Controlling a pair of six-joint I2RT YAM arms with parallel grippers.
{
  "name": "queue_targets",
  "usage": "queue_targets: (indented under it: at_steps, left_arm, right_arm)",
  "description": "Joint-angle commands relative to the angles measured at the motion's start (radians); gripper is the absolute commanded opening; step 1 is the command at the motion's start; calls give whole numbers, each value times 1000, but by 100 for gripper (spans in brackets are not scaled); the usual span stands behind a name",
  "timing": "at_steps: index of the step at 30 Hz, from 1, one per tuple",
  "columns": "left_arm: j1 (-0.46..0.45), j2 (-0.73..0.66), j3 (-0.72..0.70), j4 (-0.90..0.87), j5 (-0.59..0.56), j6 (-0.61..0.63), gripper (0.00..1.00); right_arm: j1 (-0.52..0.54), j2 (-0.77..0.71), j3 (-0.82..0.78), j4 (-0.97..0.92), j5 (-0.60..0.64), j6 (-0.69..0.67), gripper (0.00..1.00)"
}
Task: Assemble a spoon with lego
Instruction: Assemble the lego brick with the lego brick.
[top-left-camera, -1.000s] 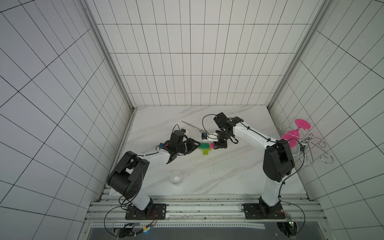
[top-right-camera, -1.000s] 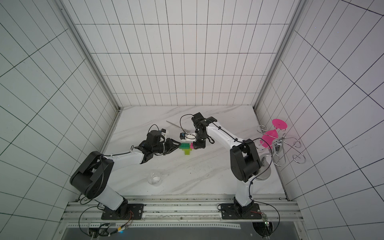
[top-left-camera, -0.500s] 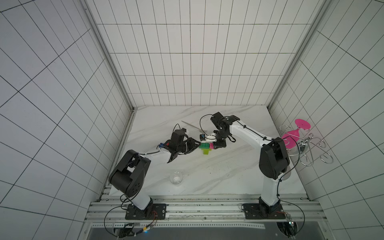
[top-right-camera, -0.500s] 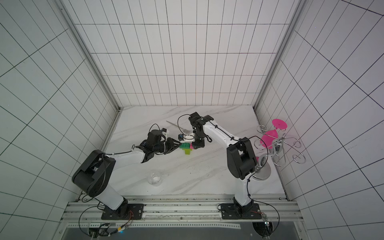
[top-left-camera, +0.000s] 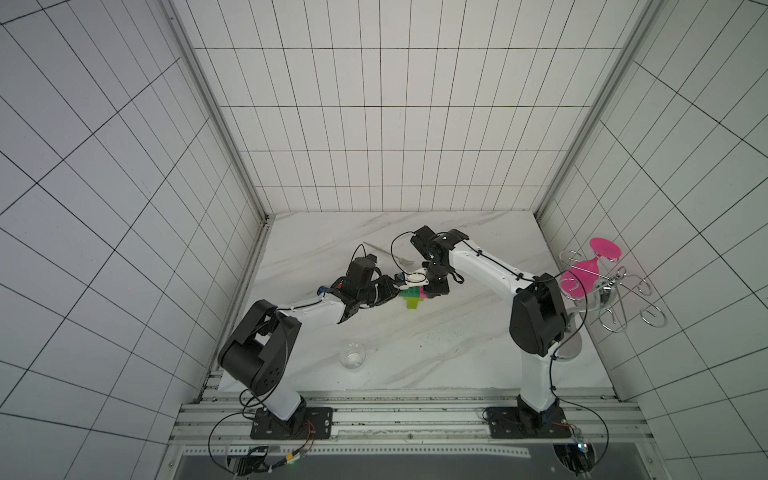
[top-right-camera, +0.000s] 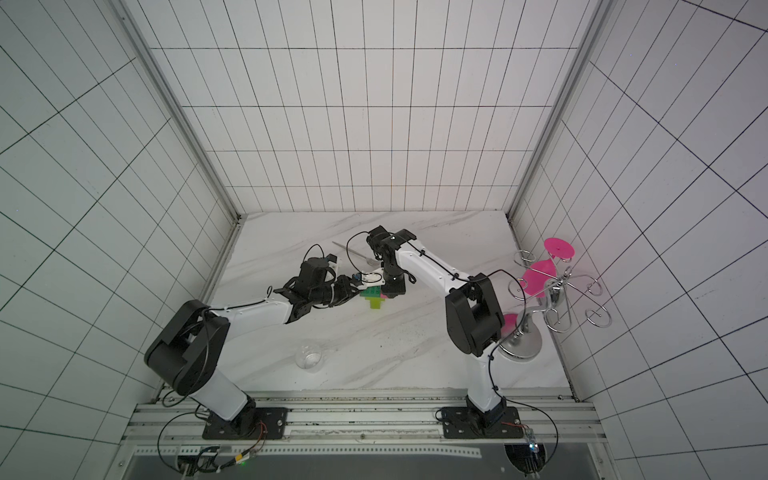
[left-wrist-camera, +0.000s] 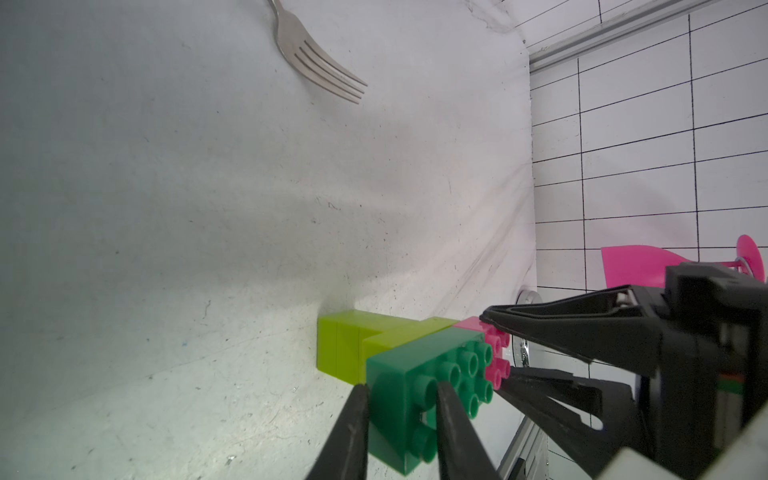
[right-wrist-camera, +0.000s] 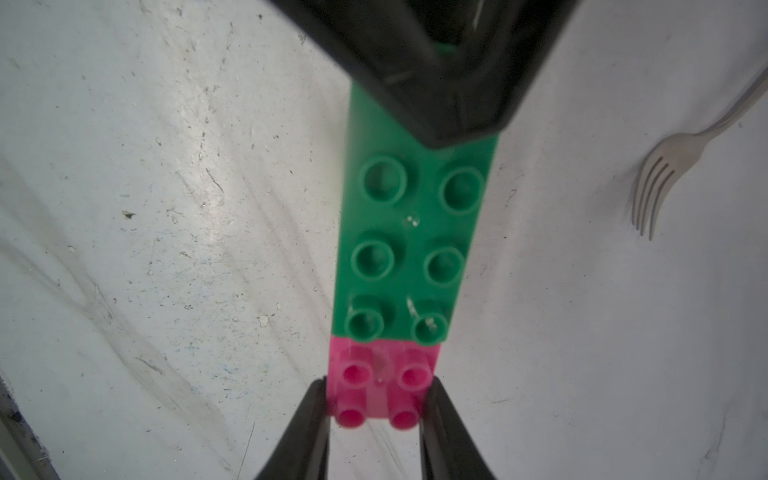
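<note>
The partly built spoon sits at mid-table in both top views, with a lime green stem and crossbar. On top are a dark green brick and a pink brick, joined end to end. My left gripper is shut on the outer end of the dark green brick. From the opposite side, my right gripper is shut on the pink brick. The lime stem reaches down to the tabletop. The two grippers face each other, a brick's length apart.
A silver fork lies just behind the grippers, also in the right wrist view. A clear cup stands near the front edge. A wire rack with pink glasses stands at the right wall.
The right arm's wrist and elbow have shifted slightly to the left. The bricks and both grips stay as they were.
</note>
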Motion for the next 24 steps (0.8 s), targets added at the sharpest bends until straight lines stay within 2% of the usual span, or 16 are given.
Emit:
queue_targets:
  at_steps: [1, 4, 10, 12, 16, 24]
  left_arm:
    - [-16, -5, 16, -28, 0, 28, 27]
    - [-18, -5, 13, -28, -1, 28, 27]
    - [-17, -21, 10, -27, 2, 24, 29]
    - [-17, -26, 9, -28, 2, 22, 30]
    - [-15, -37, 3, -27, -3, 20, 33]
    - [-14, -80, 9, -41, -4, 16, 42]
  right_arm:
    - [35, 58, 35, -48, -19, -4, 7]
    - [35, 76, 44, -59, -16, 2, 11]
    - [33, 62, 55, -57, -35, 41, 29]
    - [33, 52, 63, -58, -40, 54, 36]
    - [31, 28, 78, -58, -57, 69, 58]
    - [12, -41, 86, -68, -99, 81, 65]
